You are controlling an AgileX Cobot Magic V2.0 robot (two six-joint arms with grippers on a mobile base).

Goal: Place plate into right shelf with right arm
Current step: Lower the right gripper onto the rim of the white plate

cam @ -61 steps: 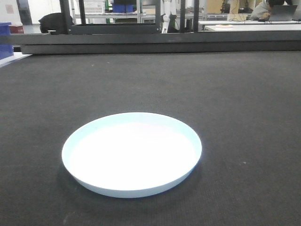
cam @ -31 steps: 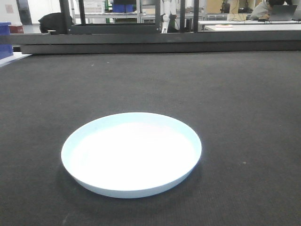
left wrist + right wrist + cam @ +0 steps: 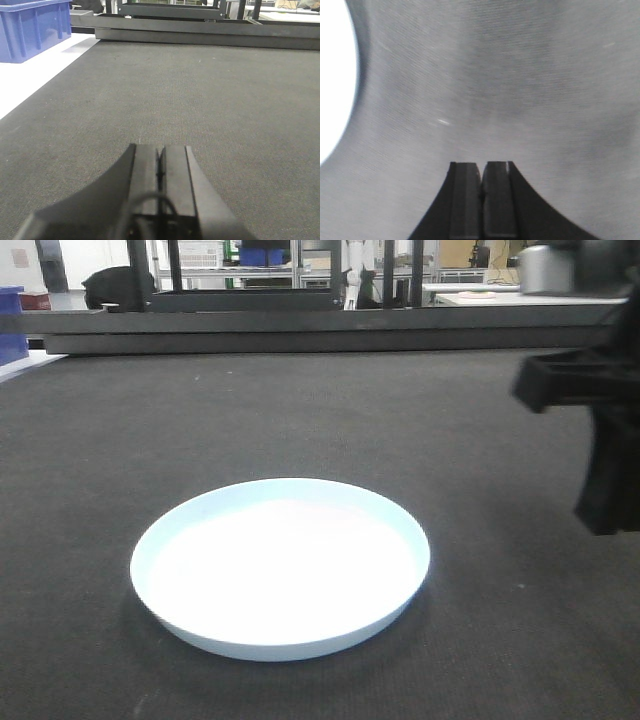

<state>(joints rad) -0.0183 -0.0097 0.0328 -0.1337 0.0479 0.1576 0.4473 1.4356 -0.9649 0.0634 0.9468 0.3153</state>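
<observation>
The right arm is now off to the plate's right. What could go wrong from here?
1. The right gripper is shut; unopened, it may shove the plate instead of gripping it.
2. The plate lies flat on the mat with a low rim, so a grasp could slip off its edge.

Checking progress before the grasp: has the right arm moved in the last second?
Yes. The right arm entered the front view from the right, toward the plate, which stays put.

White plate on dark, seemingly felted tabletop
</observation>
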